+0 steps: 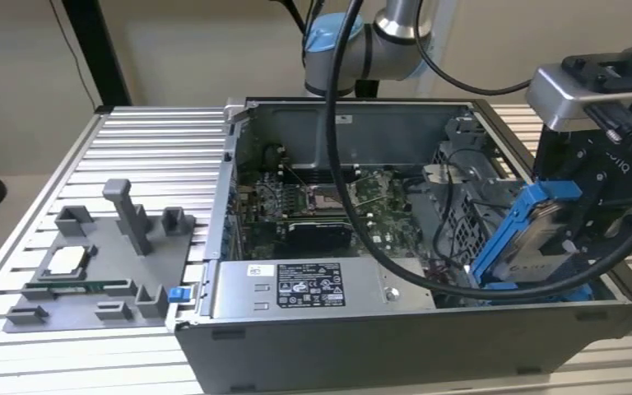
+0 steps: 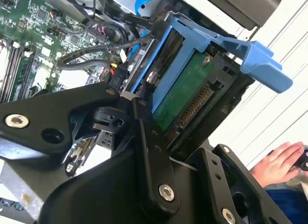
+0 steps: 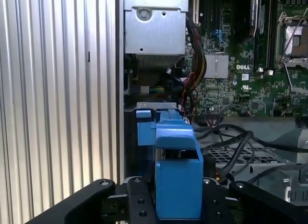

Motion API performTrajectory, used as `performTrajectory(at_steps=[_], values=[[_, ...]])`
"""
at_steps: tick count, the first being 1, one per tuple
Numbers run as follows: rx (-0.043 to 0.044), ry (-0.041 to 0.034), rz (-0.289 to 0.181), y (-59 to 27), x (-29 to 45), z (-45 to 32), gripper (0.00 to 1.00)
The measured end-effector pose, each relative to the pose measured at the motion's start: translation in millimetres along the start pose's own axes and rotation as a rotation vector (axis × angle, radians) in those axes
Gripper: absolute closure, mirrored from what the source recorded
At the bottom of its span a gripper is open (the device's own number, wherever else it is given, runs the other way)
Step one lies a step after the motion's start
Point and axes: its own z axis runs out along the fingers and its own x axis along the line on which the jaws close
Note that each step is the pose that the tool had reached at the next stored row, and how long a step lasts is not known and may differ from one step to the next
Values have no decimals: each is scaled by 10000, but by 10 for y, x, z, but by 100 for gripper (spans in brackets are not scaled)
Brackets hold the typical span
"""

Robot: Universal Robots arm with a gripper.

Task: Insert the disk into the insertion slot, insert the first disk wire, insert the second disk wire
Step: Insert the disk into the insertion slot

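Observation:
My gripper [image 1: 574, 226] is shut on the disk [image 1: 538, 240], a drive in a bright blue carrier frame, and holds it steeply tilted over the open computer case at the exterior view's right. The disk's [image 2: 185, 96] green circuit-board underside and its connector edge face the second wrist view, between my black fingers [image 2: 150, 156]. The blue carrier [image 3: 176, 171] sits between the two pads of my gripper [image 3: 177, 207]. The insertion slot [image 1: 461, 234], a bay of grey perforated metal with blue rails, lies just under and beside the disk's lower end. Loose black wires [image 2: 115, 74] lie by the bay.
The case [image 1: 404, 346] holds a green motherboard [image 1: 316, 202] and a grey labelled power-supply box [image 1: 316, 286]. Thick black cables [image 1: 393, 247] hang across the case. A grey fixture plate [image 1: 96, 276] with parts lies on the ribbed table [image 1: 151, 148]. A person's hand [image 2: 279, 161] rests beyond the case.

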Motion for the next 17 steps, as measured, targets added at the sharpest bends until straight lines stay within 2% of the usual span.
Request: performTrajectory(at_steps=[8, 15, 16, 17], values=[[0, 0, 0, 2, 9, 141, 100], [-3, 1, 1, 3, 9, 150, 100], [-2, 2, 1, 3, 9, 150, 0], [0, 2, 2, 3, 9, 150, 0]])
